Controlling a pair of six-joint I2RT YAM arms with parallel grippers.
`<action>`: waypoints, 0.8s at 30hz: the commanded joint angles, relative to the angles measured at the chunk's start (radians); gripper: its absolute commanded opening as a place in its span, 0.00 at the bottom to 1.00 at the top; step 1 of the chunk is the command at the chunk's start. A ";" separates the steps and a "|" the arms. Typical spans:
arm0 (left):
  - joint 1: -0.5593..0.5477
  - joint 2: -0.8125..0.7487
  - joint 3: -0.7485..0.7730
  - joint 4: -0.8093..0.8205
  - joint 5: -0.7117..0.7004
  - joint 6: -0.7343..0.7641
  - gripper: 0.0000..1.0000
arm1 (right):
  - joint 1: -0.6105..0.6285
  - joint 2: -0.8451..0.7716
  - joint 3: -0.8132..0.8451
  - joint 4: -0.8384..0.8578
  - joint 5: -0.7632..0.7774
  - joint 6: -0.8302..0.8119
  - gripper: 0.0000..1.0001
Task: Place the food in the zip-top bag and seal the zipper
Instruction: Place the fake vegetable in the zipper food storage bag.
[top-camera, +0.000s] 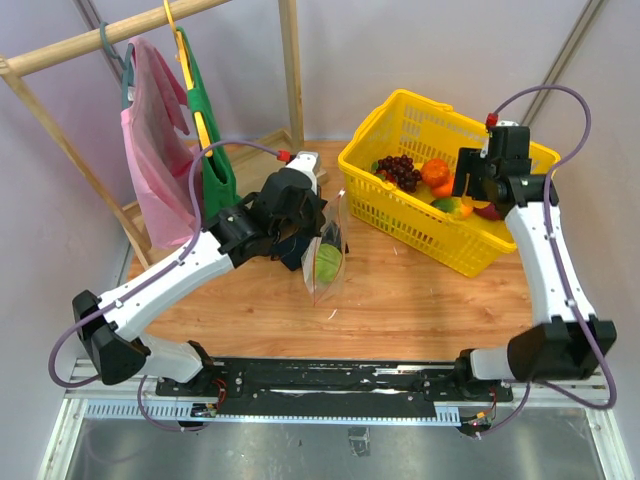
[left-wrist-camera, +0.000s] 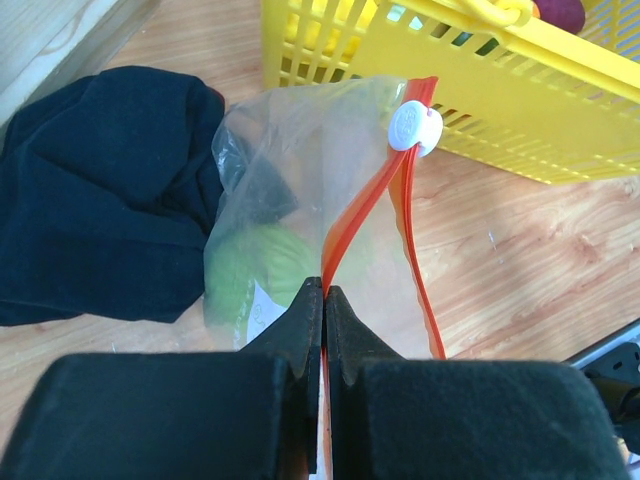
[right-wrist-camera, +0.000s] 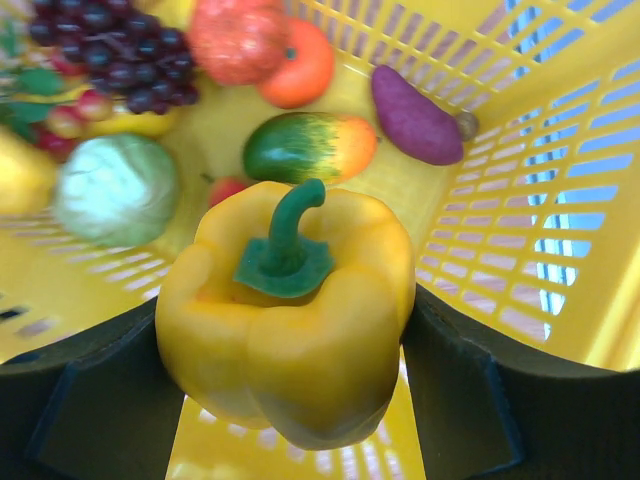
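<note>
The clear zip-top bag stands on the wooden table beside the yellow basket, with a pale green round food inside it. Its orange-red zipper gapes open, with a white slider at the far end. My left gripper is shut on one zipper strip near the bag. My right gripper is over the basket, shut on a yellow bell pepper. Below it lie grapes, an orange, a purple piece and a pale green ball.
A dark cloth lies left of the bag. A wooden rack with a pink garment and a green one on hangers stands at the back left. The basket walls rise below my right gripper.
</note>
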 joint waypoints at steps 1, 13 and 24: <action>0.008 0.012 0.052 -0.007 -0.018 -0.008 0.00 | 0.088 -0.147 -0.042 0.041 0.011 0.051 0.51; 0.007 0.023 0.094 -0.021 0.010 -0.029 0.00 | 0.236 -0.404 -0.161 0.208 -0.191 0.140 0.50; 0.008 0.055 0.125 -0.016 0.068 -0.079 0.00 | 0.542 -0.555 -0.458 0.654 -0.278 0.255 0.51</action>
